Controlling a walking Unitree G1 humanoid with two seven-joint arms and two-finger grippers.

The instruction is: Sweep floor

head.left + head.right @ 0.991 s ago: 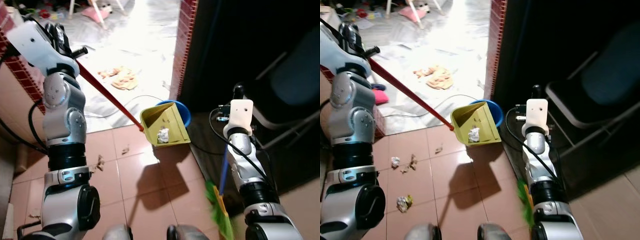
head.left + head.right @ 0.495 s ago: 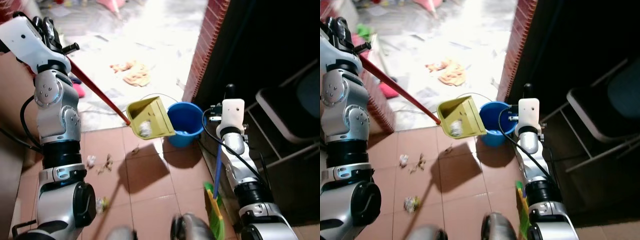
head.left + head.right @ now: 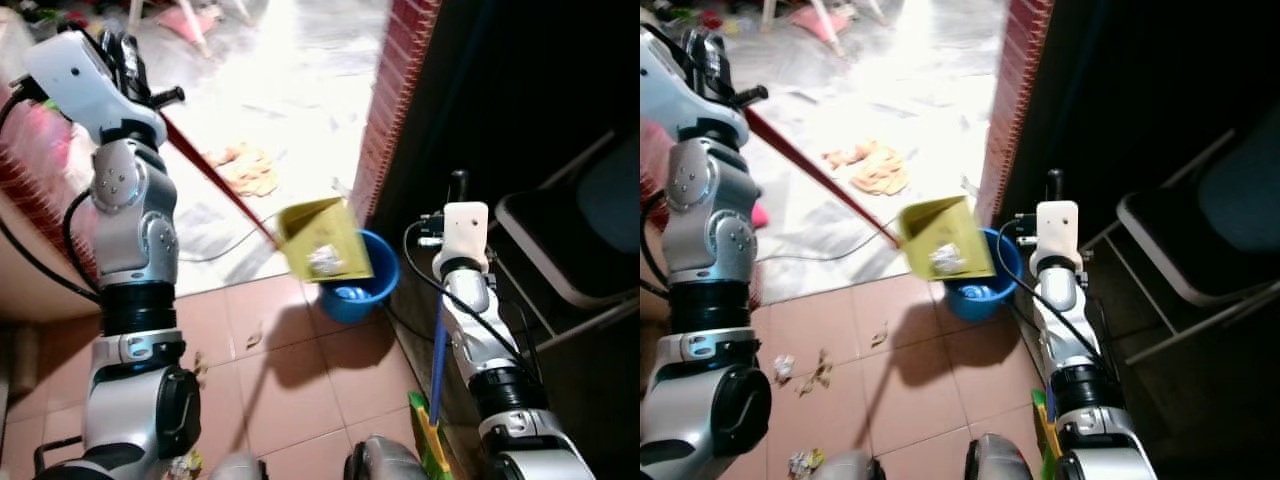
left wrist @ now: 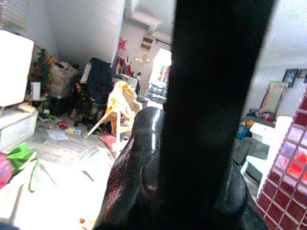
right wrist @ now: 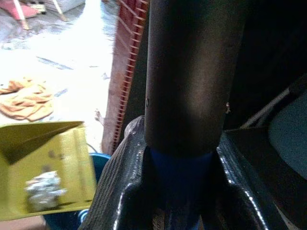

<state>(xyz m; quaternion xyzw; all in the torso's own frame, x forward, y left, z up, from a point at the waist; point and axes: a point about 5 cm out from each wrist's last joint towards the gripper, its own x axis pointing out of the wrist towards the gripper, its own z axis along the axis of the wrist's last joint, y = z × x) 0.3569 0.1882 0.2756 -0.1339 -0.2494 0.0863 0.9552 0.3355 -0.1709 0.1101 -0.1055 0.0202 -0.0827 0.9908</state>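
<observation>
1. Left pincer [image 3: 128, 62] is raised high at the robot's left, clamped round the top of the red handle [image 3: 215, 178]. The handle slopes down to the yellow dustpan [image 3: 322, 245], so the pan hangs in the air just above the blue bucket [image 3: 362, 290].
2. My read: the pan is parked over the bucket's rim to tip its load in. The crumpled paper wad [image 3: 322, 261] lies inside the pan, not yet dumped.
3. Right pincer [image 5: 184, 191] is closed on the blue broom handle [image 3: 438, 350], held near upright beside the robot's right leg. The green broom head [image 3: 430, 445] sits low by the feet, parked out of the way while the pan does the work (judgement).
4. Floor is not done: scraps [image 3: 812, 370] and another crumpled bit [image 3: 800, 461] lie on the red tiles [image 3: 905, 385] near the left leg. A cloth [image 3: 245, 168] lies on the bright floor past the brick pillar [image 3: 395, 95].
5. Hard to see: the bucket's far side is covered by the pan. The broom head is cut off at the frame edge. To the right it is dark, with just a folding chair [image 3: 1200, 250] outlined.
6. Left wrist view is mostly the black top of the dustpan handle, with a cluttered room behind it.
</observation>
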